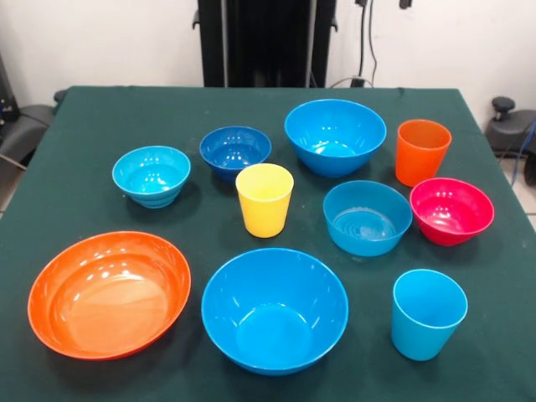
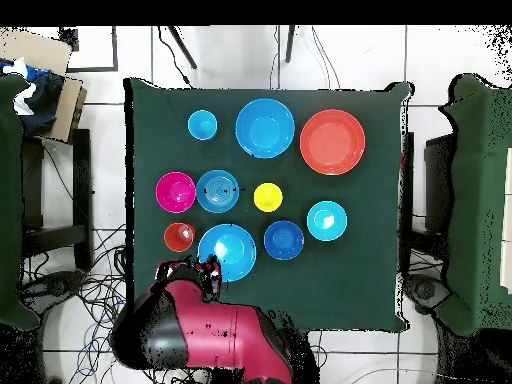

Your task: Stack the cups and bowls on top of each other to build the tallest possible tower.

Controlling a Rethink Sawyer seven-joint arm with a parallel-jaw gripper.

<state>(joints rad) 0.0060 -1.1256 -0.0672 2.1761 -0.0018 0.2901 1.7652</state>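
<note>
Overhead view shows nothing stacked: cups and bowls sit apart across the counter (image 2: 380,280), the gripper (image 2: 207,268) at seven o'clock (open or closed, I cannot tell). Next: seat a large blue bowl (image 2: 227,251) in the orange bowl (image 2: 332,142).

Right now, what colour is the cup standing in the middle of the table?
Yellow: the glossy yellow plastic tumbler, clearest in the front view.

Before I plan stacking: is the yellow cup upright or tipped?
Upright: the yellow cup stands on its base on the table, open rim up, empty.
</note>
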